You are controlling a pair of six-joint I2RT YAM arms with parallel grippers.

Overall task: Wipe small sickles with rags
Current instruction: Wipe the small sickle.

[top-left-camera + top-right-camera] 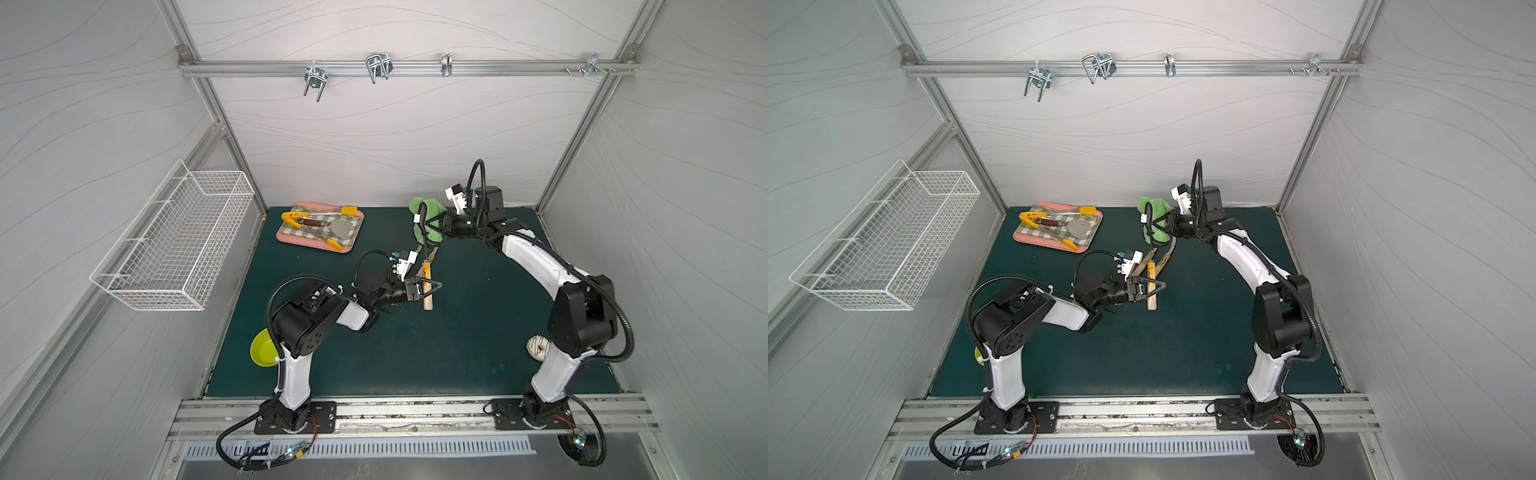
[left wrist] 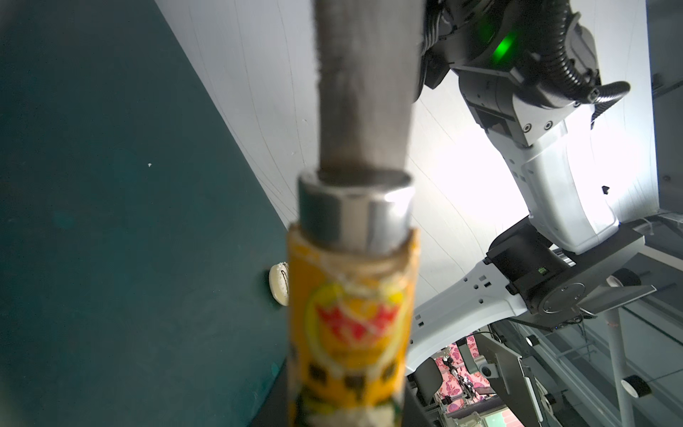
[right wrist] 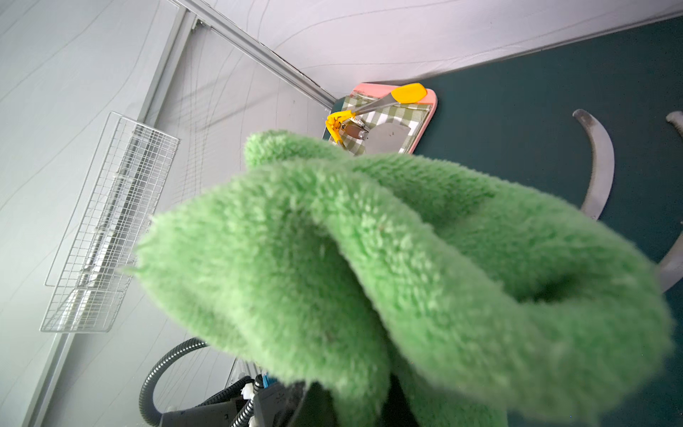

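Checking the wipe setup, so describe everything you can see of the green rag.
The rag is fluffy light-green microfibre with a small white tag, bunched into loose folds. The right tool is shut on it, holding it off the mat near its far edge. The blade of the sickle in the left tool runs up to its lower edge; contact is unclear.
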